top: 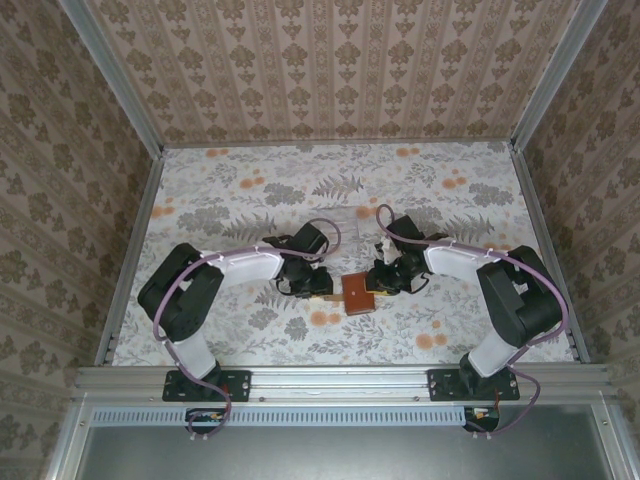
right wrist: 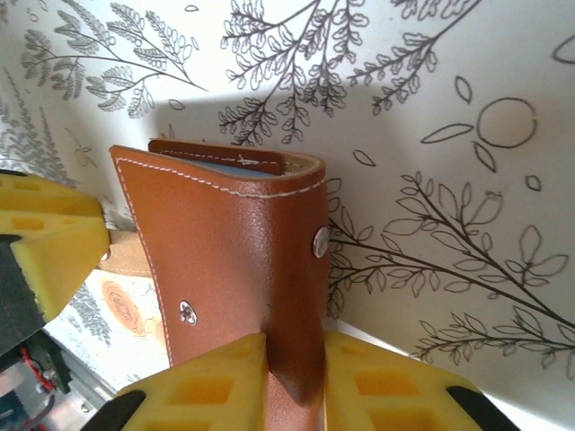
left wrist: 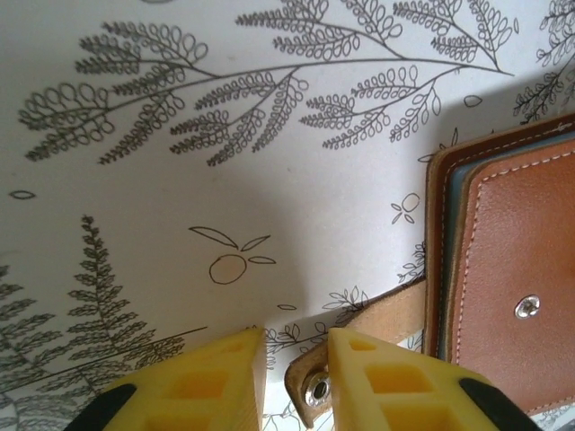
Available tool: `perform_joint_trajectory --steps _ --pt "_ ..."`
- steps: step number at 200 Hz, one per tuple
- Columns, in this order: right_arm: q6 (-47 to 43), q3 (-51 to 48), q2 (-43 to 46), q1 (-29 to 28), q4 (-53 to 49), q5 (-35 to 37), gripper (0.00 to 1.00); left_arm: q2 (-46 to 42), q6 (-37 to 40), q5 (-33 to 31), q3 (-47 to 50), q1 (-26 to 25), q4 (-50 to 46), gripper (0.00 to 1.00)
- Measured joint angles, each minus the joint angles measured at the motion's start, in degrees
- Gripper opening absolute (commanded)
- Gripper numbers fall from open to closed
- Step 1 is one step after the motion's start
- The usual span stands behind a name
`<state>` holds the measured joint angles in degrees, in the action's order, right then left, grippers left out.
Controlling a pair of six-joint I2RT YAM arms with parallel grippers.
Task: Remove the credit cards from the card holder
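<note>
floral surface (top: 250,190), brown wallet (top: 359,295) lies near its front middle, folded, between the two arms. right tool (right wrist: 294,377): fingers on either side of the wallet's folded edge, looks clamped on it. left tool (left wrist: 295,377): jaws a narrow gap apart, gripping nothing, wallet just to its right. strap (left wrist: 377,314) end lies in that gap, its snap (left wrist: 314,388) beside the right finger.
</note>
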<state>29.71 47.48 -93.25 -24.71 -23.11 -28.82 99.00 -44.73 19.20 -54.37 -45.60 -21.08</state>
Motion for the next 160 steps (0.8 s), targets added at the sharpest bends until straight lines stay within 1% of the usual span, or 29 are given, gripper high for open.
perform_joint_trajectory --steps 10,29,44,55,63,84,97,116,141,151,155,160 --pt "0.0 0.3 0.0 -0.4 -0.8 1.1 0.26 -0.5 0.0 0.6 0.7 0.1 0.9 0.27" --pt "0.0 0.9 0.0 -1.1 -2.0 3.1 0.27 -1.2 0.0 2.3 2.0 0.3 2.9 0.22" --pt "0.0 1.5 0.1 -1.6 -3.1 4.7 0.3 -1.2 0.3 3.4 2.6 0.3 3.9 0.23" --pt "0.0 1.7 0.3 -1.8 -3.7 5.8 0.32 -1.2 0.5 4.0 2.9 0.3 4.2 0.26" --pt "0.3 1.7 0.6 -2.0 -4.2 6.6 0.33 -1.2 0.6 4.3 3.1 0.3 4.5 0.26" --pt "0.5 2.0 1.7 -2.6 -6.1 8.7 0.39 -1.3 0.7 5.6 4.5 0.4 6.8 0.21" --pt "0.6 2.5 2.1 -3.0 -7.2 9.8 0.45 -1.5 0.8 6.3 5.3 0.7 7.9 0.17" --pt "0.7 3.9 2.2 -4.2 -8.9 11.9 0.57 -1.6 1.0 7.1 6.1 1.0 9.2 0.11" --pt "0.7 6.2 2.2 -6.7 -11.2 14.3 0.77 -1.6 1.0 8.5 7.0 1.1 11.4 0.08" --pt "1.3 7.2 2.2 -7.8 -12.2 15.4 0.81 -1.6 1.0 9.0 7.5 1.3 12.4 0.07" --pt "1.0 7.6 2.2 -8.3 -12.5 15.7 0.86 -1.6 1.0 9.2 7.7 1.4 12.8 0.07" --pt "1.3 8.2 2.2 -9.0 -13.0 16.4 0.88 -1.6 0.9 9.5 8.1 1.4 13.5 0.06"
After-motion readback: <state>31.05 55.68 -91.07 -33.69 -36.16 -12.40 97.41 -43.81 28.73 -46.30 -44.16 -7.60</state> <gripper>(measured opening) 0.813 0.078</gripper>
